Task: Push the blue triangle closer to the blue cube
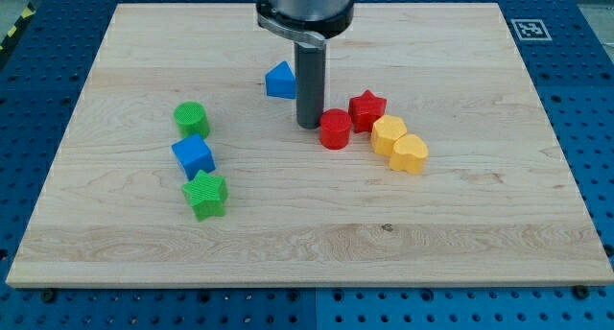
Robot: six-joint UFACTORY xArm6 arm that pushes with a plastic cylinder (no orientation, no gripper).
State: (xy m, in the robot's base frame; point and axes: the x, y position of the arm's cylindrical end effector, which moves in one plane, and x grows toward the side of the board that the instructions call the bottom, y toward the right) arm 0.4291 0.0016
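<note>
Blue triangle (281,81) beside my tip (308,126)

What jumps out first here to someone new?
The dark rod dropping from the view's top, my tip resting on the wooden board between the blue triangle and the red cylinder. To the view's right, a red star, a yellow hexagon and a yellow heart crowd together. At the view's left runs a column: green cylinder, blue cube, green star.
</note>
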